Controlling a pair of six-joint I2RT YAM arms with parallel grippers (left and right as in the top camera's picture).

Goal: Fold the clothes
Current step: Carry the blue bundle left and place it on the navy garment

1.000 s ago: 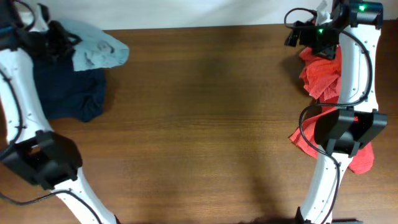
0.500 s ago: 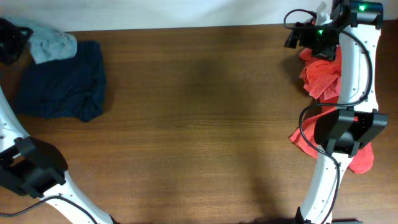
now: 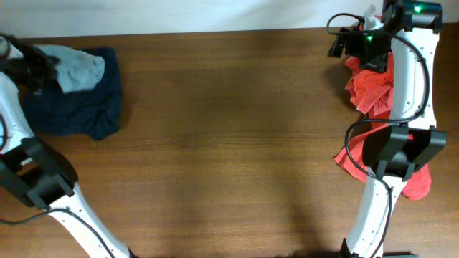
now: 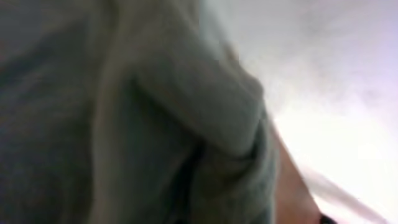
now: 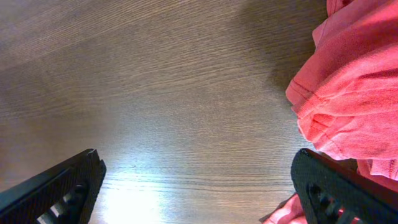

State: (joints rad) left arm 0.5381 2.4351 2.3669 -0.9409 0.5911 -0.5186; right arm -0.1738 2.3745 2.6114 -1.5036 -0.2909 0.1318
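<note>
A light blue garment (image 3: 80, 67) hangs from my left gripper over the back left corner of a dark navy garment (image 3: 79, 107) at the table's far left. My left gripper (image 3: 39, 66) is at the light blue garment's left edge and looks shut on it. The left wrist view is filled by blurred grey-blue cloth (image 4: 155, 124), and its fingers are hidden. My right gripper (image 3: 346, 43) is open and empty, hovering at the far right just left of a red garment (image 3: 371, 89). In the right wrist view the red garment (image 5: 348, 87) is beside the right finger, with bare wood between the fingers (image 5: 199, 186).
More red cloth (image 3: 348, 161) lies under the right arm's middle at the right edge. The wooden table (image 3: 229, 143) has its back edge against a white wall. Both arm bases stand at the front corners.
My left gripper swung the light blue garment leftwards off the table's corner, then back right, lowering it over the navy garment. The right arm has not moved.
</note>
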